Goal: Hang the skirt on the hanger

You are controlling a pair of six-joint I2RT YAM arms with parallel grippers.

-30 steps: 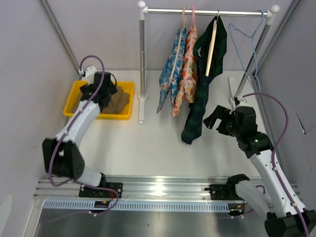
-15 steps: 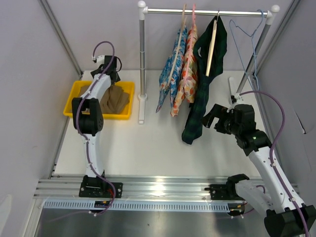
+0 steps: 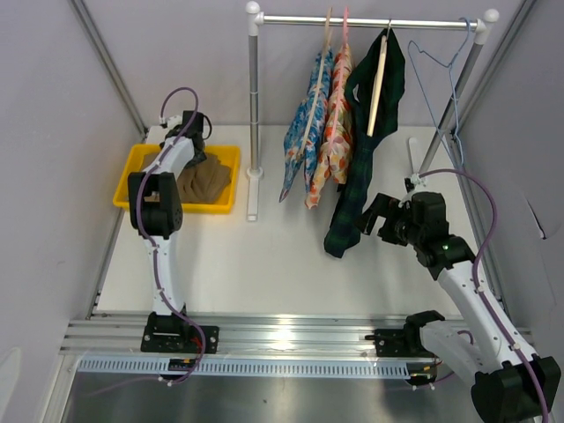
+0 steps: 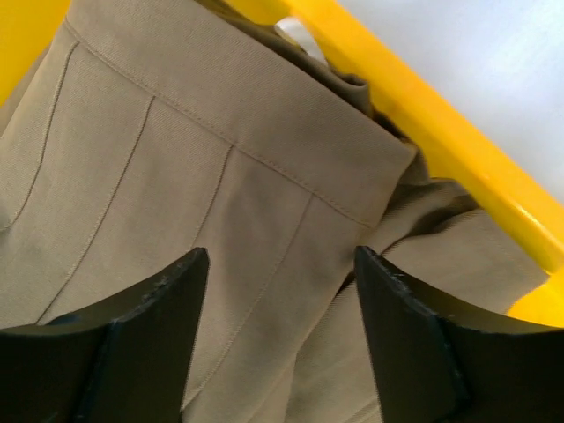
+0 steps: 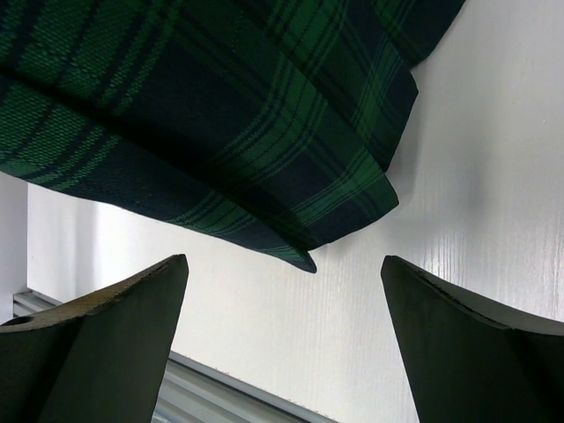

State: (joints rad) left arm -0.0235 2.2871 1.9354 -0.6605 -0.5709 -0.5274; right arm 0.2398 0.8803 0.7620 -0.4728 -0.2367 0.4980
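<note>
The tan-brown skirt [image 3: 204, 181] lies crumpled in the yellow tray [image 3: 225, 207] at the back left. In the left wrist view the skirt [image 4: 203, 185] fills the frame, its stitched waistband against the tray's yellow rim [image 4: 441, 123]. My left gripper [image 3: 189, 145] hangs over the tray's far side; in the left wrist view it [image 4: 280, 264] is open, its jaws just above the fabric. The pale blue-grey wire hanger [image 3: 441, 79] hangs at the rail's right end. My right gripper [image 3: 374, 216] is open and empty beside the hem of the dark green plaid garment [image 5: 220, 115].
A white rail [image 3: 370, 19] on two posts spans the back. Two blue and orange floral garments [image 3: 317, 132] and the plaid garment [image 3: 361, 159] hang from it. The left post [image 3: 253, 115] stands right of the tray. Grey walls close both sides.
My left arm reached to the tray's far side, then dropped toward the skirt. My right gripper shifted a little left toward the plaid garment's hem.
</note>
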